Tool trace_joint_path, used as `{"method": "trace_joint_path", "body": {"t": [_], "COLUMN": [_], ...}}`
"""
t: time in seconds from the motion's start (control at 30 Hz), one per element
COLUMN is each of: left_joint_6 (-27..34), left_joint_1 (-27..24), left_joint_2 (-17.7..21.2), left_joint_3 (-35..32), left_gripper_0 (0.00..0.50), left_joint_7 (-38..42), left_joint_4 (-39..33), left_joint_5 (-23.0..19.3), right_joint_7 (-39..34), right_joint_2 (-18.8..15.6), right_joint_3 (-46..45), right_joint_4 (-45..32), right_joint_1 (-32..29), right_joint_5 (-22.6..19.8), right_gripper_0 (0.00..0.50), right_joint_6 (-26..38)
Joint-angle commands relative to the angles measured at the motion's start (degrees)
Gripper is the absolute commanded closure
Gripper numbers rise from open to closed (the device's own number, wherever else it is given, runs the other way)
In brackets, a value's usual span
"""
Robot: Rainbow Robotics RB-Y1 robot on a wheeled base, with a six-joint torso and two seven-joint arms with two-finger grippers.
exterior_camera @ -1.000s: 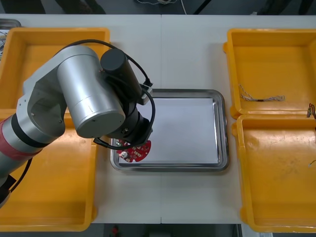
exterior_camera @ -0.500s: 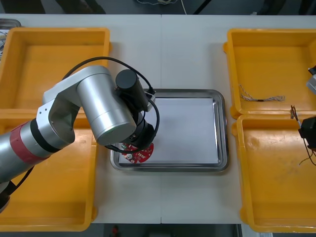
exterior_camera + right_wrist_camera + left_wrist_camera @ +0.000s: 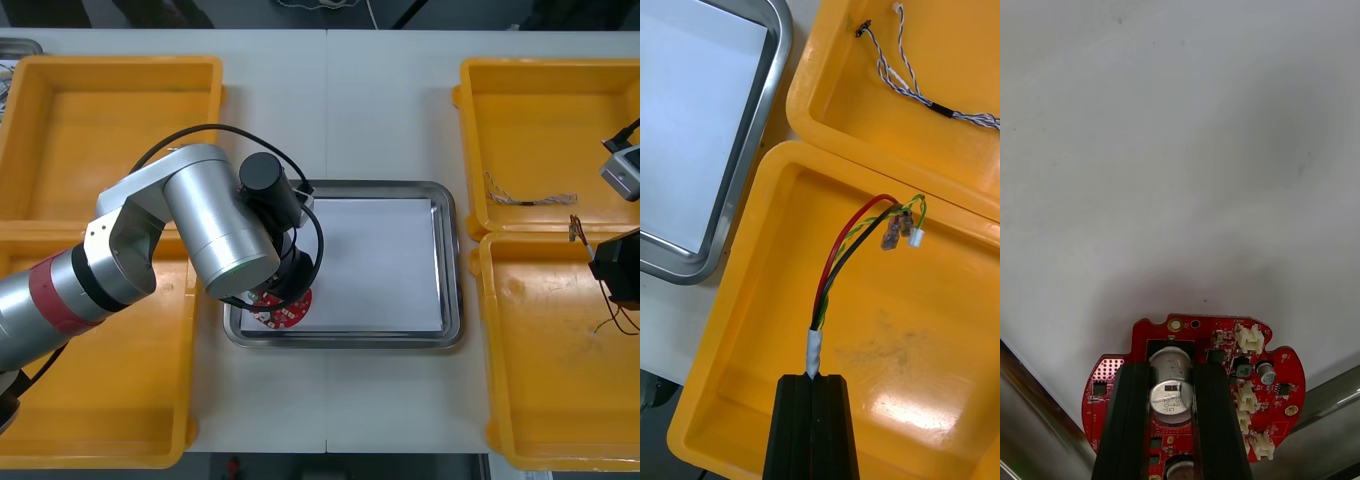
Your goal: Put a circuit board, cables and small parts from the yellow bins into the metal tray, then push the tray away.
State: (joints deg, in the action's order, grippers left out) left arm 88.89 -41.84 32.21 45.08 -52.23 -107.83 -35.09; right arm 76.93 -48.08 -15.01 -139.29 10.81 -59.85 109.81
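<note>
Front: left arm over metal tray (image 3: 452,262); circuit board (image 3: 286,313) at the tray's 7 o'clock corner. Right gripper (image 3: 612,272) at 3 o'clock of the table (image 3: 330,100), over the near right yellow bin (image 3: 560,400).
Left wrist: left gripper (image 3: 1173,371) clamped on the board.
Right wrist: right gripper clenched on red and yellow cable (image 3: 854,241), above the bin.

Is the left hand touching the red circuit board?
Touching. The left wrist view shows the left hand's fingers clamped on a silver cylinder mounted on the circuit board.
</note>
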Motion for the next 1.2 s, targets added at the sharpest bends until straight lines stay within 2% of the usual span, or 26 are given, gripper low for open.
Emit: {"method": "trace_joint_path", "body": {"t": [0.03, 0.13, 0.17, 0.2, 0.23, 0.27, 0.3, 0.33, 0.4, 0.73, 1.2], "left_joint_6": [-0.73, -0.73, -0.73, -0.73, -0.82, -0.82, -0.82, -0.82, -0.82, -0.12, 11.83], "left_joint_1": [-2.11, -2.02, -2.11, -2.02, -2.02, -2.02, -2.02, -2.02, -2.02, -2.11, -3.69], "left_joint_2": [-1.01, -1.01, -1.01, -1.01, -1.01, -1.01, -1.01, -1.01, -1.01, -0.75, -0.83], "left_joint_3": [0.88, 0.88, 0.88, 0.88, 0.88, 0.88, 0.88, 0.88, 0.88, -0.96, -8.96], "left_gripper_0": [0.498, 0.484, 0.434, 0.292, 0.197, 0.147, 0.069, 0.014, 0.0, 0.0, 0.0], "left_joint_7": [5.47, 5.56, 5.65, 5.73, 5.91, 6.0, 6.17, 6.26, 6.44, 7.05, 7.05], "left_joint_4": [-0.27, -0.19, -0.27, -0.27, -0.27, -0.27, -0.27, -0.27, -0.27, -1.42, -7.83], "left_joint_5": [0.73, 0.73, 0.73, 0.73, 0.73, 0.82, 0.82, 0.82, 0.82, 0.64, -0.59], "right_joint_7": [1.73, 1.64, 1.64, 1.9, 2.08, 2.08, 2.08, 2.17, 2.26, 2.87, 3.22], "right_joint_2": [-2.37, -2.37, -2.37, -2.37, -2.37, -2.46, -2.37, -2.37, -2.37, -2.37, -2.37], "right_joint_3": [0.42, 0.42, 0.42, 0.42, 0.42, 0.42, 0.42, 0.42, 0.42, 0.42, 0.42], "right_joint_4": [-0.11, 0.33, 0.42, 0.59, 0.77, 0.77, 0.95, 1.21, 1.38, 1.38, 1.38], "right_joint_1": [1.76, 1.76, 1.76, 1.76, 1.85, 1.76, 1.76, 1.76, 1.67, 1.67, 1.67], "right_joint_5": [-0.26, -0.53, -0.44, -0.09, 0.09, 0.09, 0.09, -0.09, -0.26, -0.97, -0.97], "right_gripper_0": [0.5, 0.5, 0.5, 0.5, 0.5, 0.5, 0.5, 0.5, 0.5, 0.5, 0.5], "right_joint_6": [0.19, 0.19, 0.19, 0.19, 0.19, 0.19, 0.19, 0.19, 0.19, 0.19, 0.19]}}
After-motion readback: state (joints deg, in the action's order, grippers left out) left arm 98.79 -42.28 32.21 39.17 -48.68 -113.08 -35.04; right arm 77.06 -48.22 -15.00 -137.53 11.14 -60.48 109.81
